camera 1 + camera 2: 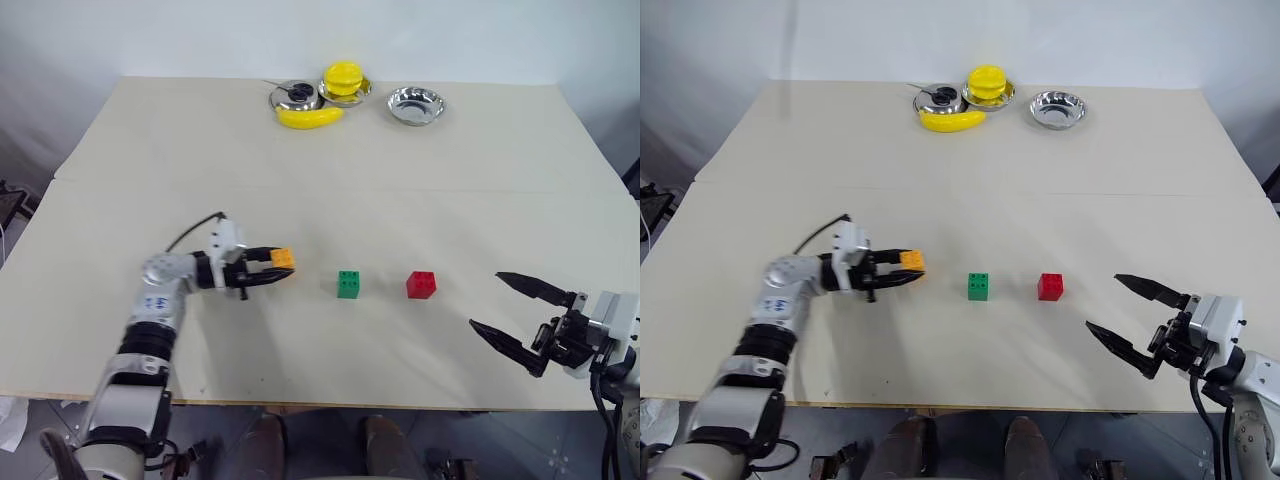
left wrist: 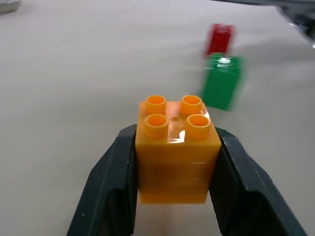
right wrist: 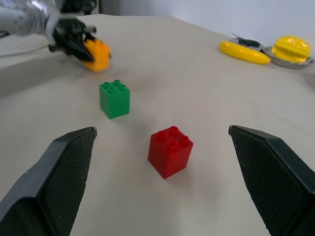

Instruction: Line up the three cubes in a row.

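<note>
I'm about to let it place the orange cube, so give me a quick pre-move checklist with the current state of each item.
1. Left hand shut on the orange cube, studs up: ok.
2. Green cube and red cube upright, apart, side by side on the table: ok.
3. Bare table between orange cube and green cube: ok.
4. Right hand open, clear of the red cube: ok.
5. Orange cube lifted off the table or touching it: cannot tell.
6. Three cubes in a row: not ok, orange one not yet placed.
</note>
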### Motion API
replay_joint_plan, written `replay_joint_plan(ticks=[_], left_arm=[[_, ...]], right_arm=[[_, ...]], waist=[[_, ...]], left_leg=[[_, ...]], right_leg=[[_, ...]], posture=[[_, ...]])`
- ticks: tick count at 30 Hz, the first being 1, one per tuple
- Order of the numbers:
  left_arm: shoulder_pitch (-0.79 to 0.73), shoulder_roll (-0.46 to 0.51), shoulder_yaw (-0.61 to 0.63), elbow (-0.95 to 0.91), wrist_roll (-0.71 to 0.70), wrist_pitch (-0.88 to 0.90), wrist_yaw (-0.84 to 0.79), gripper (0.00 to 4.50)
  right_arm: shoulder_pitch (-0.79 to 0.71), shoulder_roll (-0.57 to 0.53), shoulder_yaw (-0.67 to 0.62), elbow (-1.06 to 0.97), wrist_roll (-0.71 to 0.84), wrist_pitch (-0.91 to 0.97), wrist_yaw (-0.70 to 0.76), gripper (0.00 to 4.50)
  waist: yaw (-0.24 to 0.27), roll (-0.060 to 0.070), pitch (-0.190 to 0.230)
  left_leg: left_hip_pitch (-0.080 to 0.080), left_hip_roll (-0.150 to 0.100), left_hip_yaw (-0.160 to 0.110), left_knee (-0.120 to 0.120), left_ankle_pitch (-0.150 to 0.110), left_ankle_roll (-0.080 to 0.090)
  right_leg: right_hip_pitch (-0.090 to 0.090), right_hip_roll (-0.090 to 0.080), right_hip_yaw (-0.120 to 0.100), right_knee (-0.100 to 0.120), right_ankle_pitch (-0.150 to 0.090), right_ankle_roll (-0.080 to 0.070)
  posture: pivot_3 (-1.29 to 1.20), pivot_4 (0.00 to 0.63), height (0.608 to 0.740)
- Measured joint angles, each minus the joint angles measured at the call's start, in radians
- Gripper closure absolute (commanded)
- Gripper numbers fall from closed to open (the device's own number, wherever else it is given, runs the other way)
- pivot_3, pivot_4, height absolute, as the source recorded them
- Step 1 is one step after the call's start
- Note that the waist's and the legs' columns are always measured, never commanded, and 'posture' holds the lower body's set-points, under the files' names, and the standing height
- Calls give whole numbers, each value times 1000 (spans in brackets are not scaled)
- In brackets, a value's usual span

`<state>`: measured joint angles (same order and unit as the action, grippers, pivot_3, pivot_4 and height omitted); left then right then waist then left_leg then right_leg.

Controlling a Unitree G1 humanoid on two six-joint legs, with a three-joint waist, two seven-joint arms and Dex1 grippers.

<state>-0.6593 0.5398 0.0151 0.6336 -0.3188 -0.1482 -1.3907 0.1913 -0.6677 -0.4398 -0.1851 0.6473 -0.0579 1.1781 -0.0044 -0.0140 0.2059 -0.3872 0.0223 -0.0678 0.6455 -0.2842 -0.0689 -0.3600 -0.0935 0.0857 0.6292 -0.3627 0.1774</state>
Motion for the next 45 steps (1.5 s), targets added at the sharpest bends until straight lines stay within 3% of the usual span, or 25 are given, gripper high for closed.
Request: replay_joint_plan(ticks=[3, 14, 25, 26, 33, 39, 45], left_arm=[[-4, 44, -10, 13, 7, -38, -108, 2963], [-134, -59, -61, 241, 74, -169, -110, 2963], [-173, -65, -67, 371, 100, -209, -110, 2963], [-180, -65, -70, 378, 105, -203, -110, 2240], [-188, -65, -73, 403, 128, -191, -110, 118], [-169, -37, -53, 366, 122, -215, -110, 21], [30, 171, 48, 152, 36, -157, -110, 21]], right_arm=[[-6, -16, 0, 0, 2, 14, 18, 0], [-35, -23, 25, 0, 3, 38, 55, 0], [-48, -23, 31, 0, 3, 44, 65, 0], [-48, -23, 31, 0, 3, 45, 65, 0], [-50, -23, 31, 0, 3, 48, 68, 0], [-66, -25, 33, 6, 3, 52, 78, 0], [-92, -78, 22, 103, 1, 56, 142, 0]], waist=[[6, 0, 0], [-1, 0, 0], [3, 0, 0], [3, 0, 0], [2, 0, 0], [-2, 0, 0], [-23, 0, 0]], left_leg=[[0, -1, -1, 1, 0, 0], [0, -1, -1, 1, -1, 1], [-1, 0, -1, 1, -1, 1], [-1, -1, -1, 1, -1, 1], [-1, -1, -1, 1, -1, 1], [-1, 0, -1, 1, -1, 1], [-1, 1, 0, -1, -1, 2]], right_leg=[[1, 0, 0, 0, 0, 0], [0, 0, 0, 0, 0, 0], [0, 0, 0, 1, 0, 0], [0, 0, 0, 1, 0, 0], [-1, 0, 0, 1, 0, 0], [-1, 0, 0, 1, 0, 0], [-2, 0, 0, 2, 0, -1]], posture=[[0, 150, 740], [0, 150, 740], [0, 150, 740], [0, 150, 740], [0, 150, 740], [0, 150, 740], [0, 150, 740]])
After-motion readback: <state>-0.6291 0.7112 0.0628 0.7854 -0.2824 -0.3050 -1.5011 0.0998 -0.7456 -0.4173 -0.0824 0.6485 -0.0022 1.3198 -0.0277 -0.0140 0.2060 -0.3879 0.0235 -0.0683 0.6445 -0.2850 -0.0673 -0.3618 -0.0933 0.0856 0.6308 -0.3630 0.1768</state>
